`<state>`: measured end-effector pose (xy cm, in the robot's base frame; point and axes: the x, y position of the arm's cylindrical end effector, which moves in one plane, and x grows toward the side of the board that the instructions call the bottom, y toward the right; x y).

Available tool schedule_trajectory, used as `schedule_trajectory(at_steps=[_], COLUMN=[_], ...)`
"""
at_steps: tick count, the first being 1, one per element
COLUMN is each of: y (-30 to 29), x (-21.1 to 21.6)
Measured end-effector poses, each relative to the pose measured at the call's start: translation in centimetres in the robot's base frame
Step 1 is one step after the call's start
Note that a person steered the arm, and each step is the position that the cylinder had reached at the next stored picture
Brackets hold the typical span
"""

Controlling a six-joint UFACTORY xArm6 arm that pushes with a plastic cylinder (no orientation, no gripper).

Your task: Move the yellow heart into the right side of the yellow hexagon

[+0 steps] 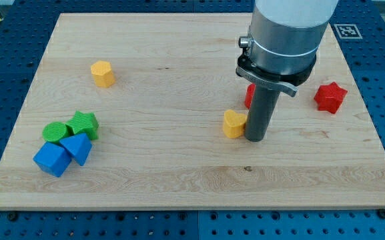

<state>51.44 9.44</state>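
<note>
The yellow heart lies on the wooden board right of centre. The yellow hexagon stands far off at the upper left. My tip rests on the board right against the heart's right side. The arm's grey body rises from there to the view's top and hides part of a red block behind the rod.
A red star lies at the right. At the lower left a cluster holds a green star, a green round block and two blue blocks. The board's edges border a blue perforated table.
</note>
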Motion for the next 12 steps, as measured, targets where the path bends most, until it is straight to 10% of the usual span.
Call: schedule_trajectory(at_steps=[12], y=[-7.4], x=[-1.1])
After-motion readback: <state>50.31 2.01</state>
